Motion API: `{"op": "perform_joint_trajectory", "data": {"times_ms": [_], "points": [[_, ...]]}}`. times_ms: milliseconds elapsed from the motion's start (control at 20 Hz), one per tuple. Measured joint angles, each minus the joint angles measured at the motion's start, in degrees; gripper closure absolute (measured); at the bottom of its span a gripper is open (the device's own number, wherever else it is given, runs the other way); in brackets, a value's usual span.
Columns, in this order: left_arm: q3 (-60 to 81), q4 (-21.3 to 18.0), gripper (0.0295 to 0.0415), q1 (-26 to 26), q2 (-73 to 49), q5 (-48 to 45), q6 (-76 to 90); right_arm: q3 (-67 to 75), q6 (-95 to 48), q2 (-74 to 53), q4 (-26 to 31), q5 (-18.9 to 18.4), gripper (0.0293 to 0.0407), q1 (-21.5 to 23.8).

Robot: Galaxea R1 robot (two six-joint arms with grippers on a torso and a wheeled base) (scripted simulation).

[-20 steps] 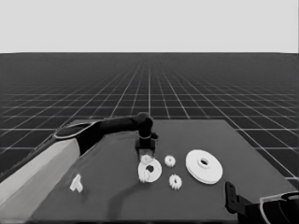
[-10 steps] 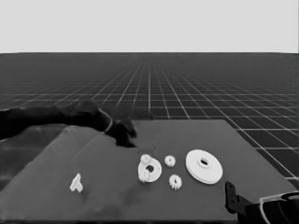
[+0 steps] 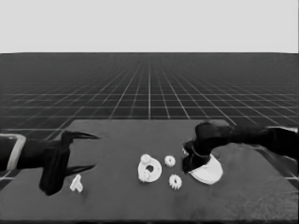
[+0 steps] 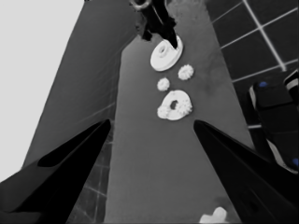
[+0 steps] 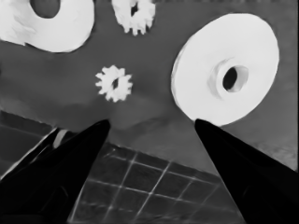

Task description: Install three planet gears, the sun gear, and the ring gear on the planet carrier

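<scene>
right gripper [image 3: 189,161] beside the larger round part [image 3: 210,171] near the tabletop's [image 3: 117,135] right edge, fingers wide, lining up a grab on a small gear. smaller round part [image 3: 150,169] mid-tabletop, two gears [image 3: 170,161] loose beside. left gripper [image 3: 86,151] parked at left end, fingers wide.

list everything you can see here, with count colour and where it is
table: 1, dark, under all the parts
larger round part: 1, white, right of middle, partly behind the right gripper
smaller round part: 1, white, mid-table, with two gears on it
loose gears: 2, white, between the two round parts
thin white piece: 1, white, left end of the table, by the left gripper
left gripper: 1, black, open, parked over the table's left end
right gripper: 1, black, open, at the larger round part's edge
</scene>
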Motion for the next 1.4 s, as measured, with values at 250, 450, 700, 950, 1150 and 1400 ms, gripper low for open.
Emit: {"op": "perform_joint_trajectory", "data": {"times_ms": [250,450,700,950,1150,1400], "points": [[0.1,0.0,0.0326,0.0,-0.1,-0.1,0.2,-39.0,3.4,19.1,7.6,5.0,0.0315,-0.2],[0.2,0.0,0.0326,0.0,-0.2,-0.1,0.2,-45.2,1.5,21.5,4.2,7.3,0.0315,-4.4],[0.2,0.0,0.0326,0.0,-0.2,-0.1,0.2,-51.7,-1.5,23.9,-0.3,11.0,0.0315,-10.6],[0.2,0.0,0.0326,0.0,-0.2,-0.1,0.2,-52.2,-1.7,24.1,-0.5,11.3,0.0350,-10.9],[0.2,0.0,0.0326,0.0,-0.2,-0.1,0.2,-52.2,-1.8,24.1,-0.5,11.3,0.0388,-10.9],[0.2,0.0,0.0326,0.0,-0.2,-0.1,0.2,-52.2,-1.8,24.1,-0.5,11.3,0.0388,-10.9]]}}
